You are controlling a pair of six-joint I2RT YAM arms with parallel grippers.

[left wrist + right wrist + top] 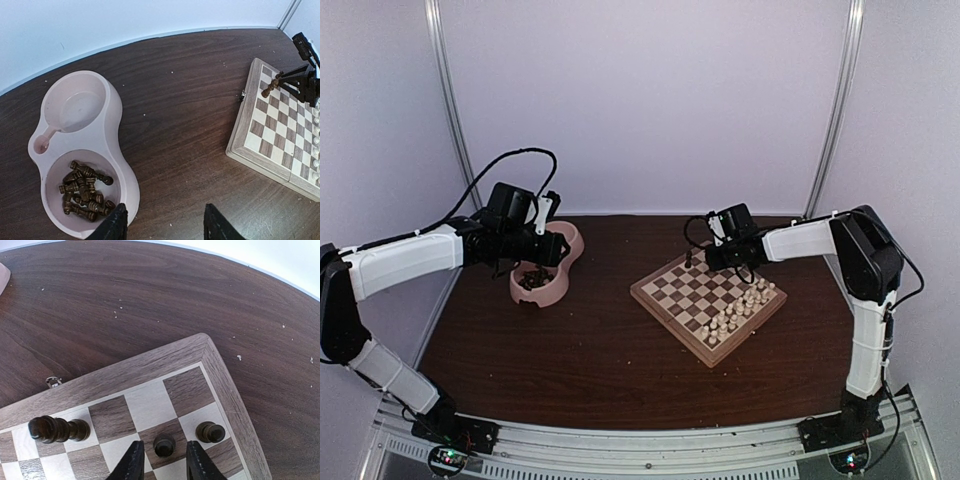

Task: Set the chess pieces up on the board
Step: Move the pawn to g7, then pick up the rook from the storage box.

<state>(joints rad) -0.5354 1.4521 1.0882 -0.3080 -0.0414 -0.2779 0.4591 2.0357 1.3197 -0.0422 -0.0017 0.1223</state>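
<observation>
The board (150, 362) shows its far corner in the right wrist view. Three dark chess pieces stand there: a small one (164, 444) on a dark square, another (210, 431) by the border and a taller one (57, 429) to the left. My right gripper (165, 465) is open astride the middle piece, with a gap on each side. More dark chess pieces (85, 192) lie heaped in one well of the pink double bowl (117, 125). My left gripper (165, 230) hangs open and empty beside that bowl. From above, the left gripper (548, 252) is by the bowl and the right gripper (705, 256) is over the board (670, 290).
Pale chessmen (740, 310) fill the board's right side. The bowl's other well (75, 105) holds nothing. A small metal clasp (52, 382) sticks out of the board's edge. Dark tabletop (580, 350) lies between bowl and board.
</observation>
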